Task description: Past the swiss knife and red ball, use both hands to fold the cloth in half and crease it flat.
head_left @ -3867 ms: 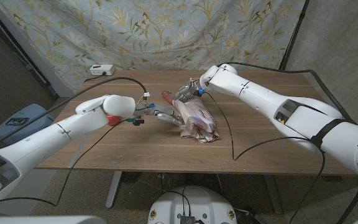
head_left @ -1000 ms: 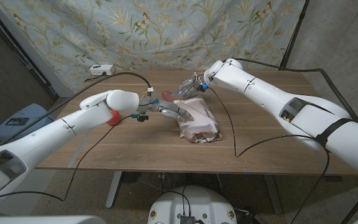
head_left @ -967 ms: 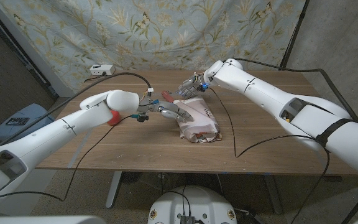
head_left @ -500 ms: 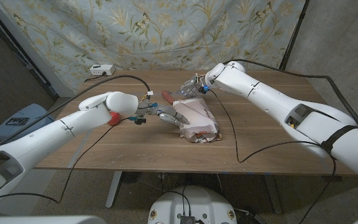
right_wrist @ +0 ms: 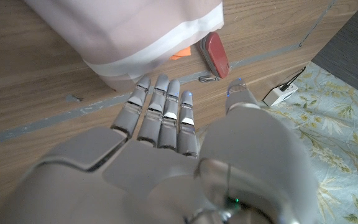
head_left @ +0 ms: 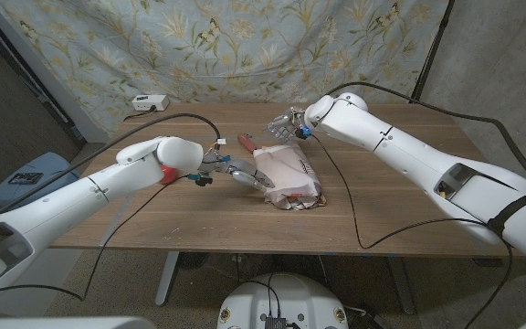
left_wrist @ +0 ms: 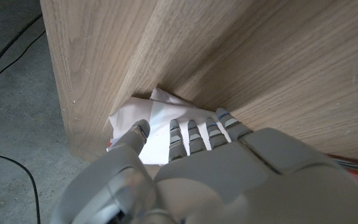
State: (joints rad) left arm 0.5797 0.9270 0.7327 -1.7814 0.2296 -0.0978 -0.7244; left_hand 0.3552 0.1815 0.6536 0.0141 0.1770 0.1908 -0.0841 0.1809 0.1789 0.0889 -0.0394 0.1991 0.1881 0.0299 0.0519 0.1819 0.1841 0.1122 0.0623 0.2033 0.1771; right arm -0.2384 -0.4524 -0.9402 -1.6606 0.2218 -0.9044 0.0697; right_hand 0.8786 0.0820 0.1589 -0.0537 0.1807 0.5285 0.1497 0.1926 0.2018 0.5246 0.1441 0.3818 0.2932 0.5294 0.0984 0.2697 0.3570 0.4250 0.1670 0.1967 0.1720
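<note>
The pale pink and white cloth (head_left: 288, 177) lies folded and a little rumpled at mid-table. My left hand (head_left: 238, 172) reaches its straight fingers to the cloth's left edge; in the left wrist view the fingertips (left_wrist: 194, 132) lie against the white cloth (left_wrist: 156, 119), holding nothing. My right hand (head_left: 286, 122) hovers just behind the cloth's far edge, fingers apart and empty. Its wrist view shows the hand (right_wrist: 173, 134) short of the cloth (right_wrist: 129, 31). The red swiss knife (head_left: 245, 142) (right_wrist: 216, 52) lies by the cloth's far left corner. The red ball (head_left: 163, 175) peeks from behind my left forearm.
A white box (head_left: 148, 102) (right_wrist: 276, 94) sits at the table's back left. Black cables (head_left: 331, 183) trail from both arms across the wood. A floral curtain hangs behind the table. The table's front edge (head_left: 272, 245) is near the cloth.
My right hand has come off the cloth's far edge and lifted a little. My left hand has barely moved at the cloth's left edge.
</note>
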